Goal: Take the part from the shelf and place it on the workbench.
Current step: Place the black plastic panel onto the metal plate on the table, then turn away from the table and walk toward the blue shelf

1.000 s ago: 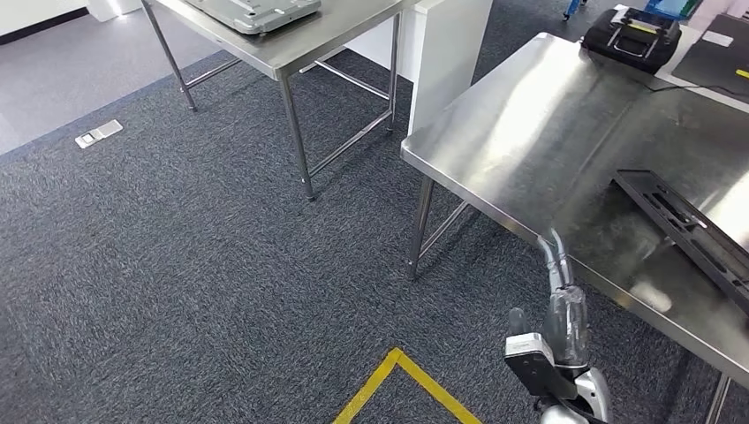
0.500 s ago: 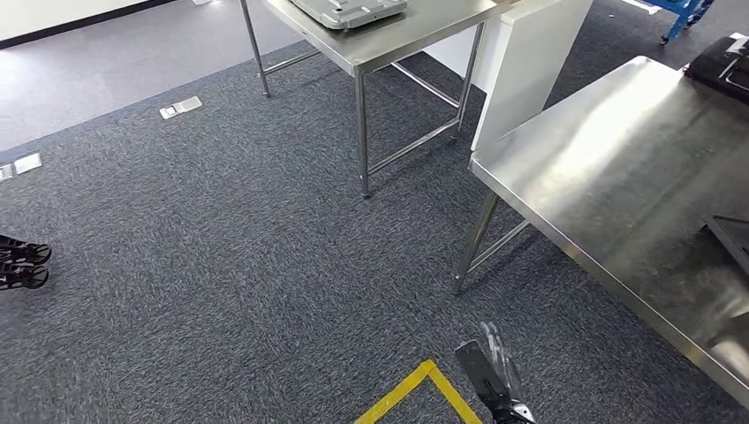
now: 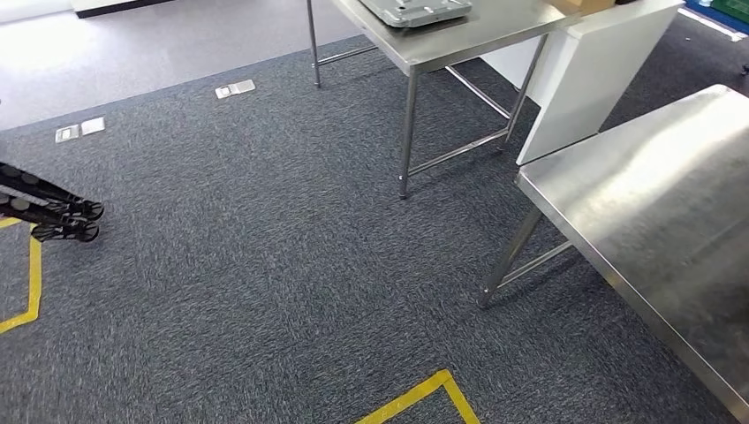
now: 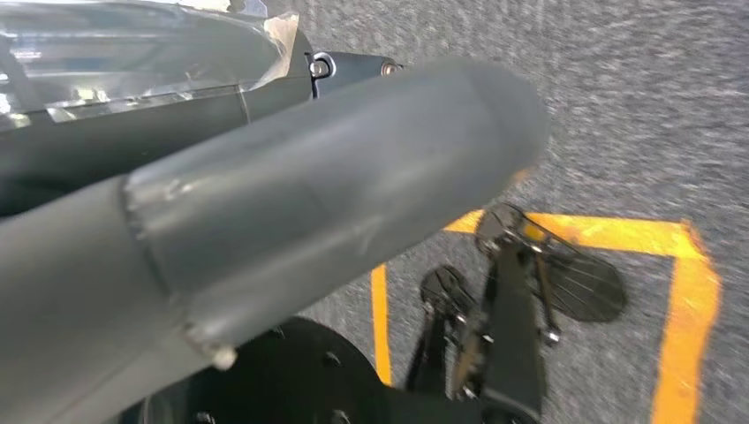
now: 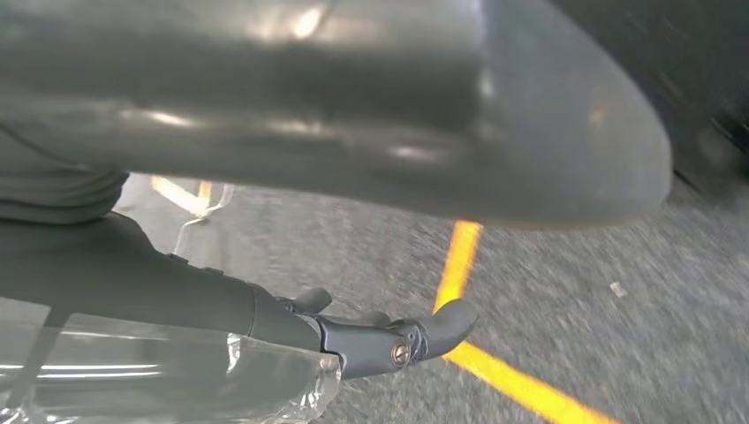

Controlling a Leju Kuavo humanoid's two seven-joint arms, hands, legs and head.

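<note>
Workbench (image 3: 654, 203): brushed stainless steel top on tubular legs, at the right of the head view; no part or legible writing on its visible surface. Left hand (image 4: 291, 203) and right hand (image 5: 353, 132): smooth grey thumbs, dark fingers apart, holding nothing, above speckled grey carpet (image 3: 265, 265) with yellow tape lines (image 3: 415, 397). Second steel table (image 3: 459, 35) behind carries a grey metal tray (image 3: 415, 9).

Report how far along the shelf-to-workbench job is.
Done: the black part is on the workbench, now out of view; no part lies on the visible stretch of the shiny steel workbench. In hand: nothing; the left hand and right hand hang unloaded above the dark grey carpet and its yellow tape lines. Left, judging by this: nothing.
</note>
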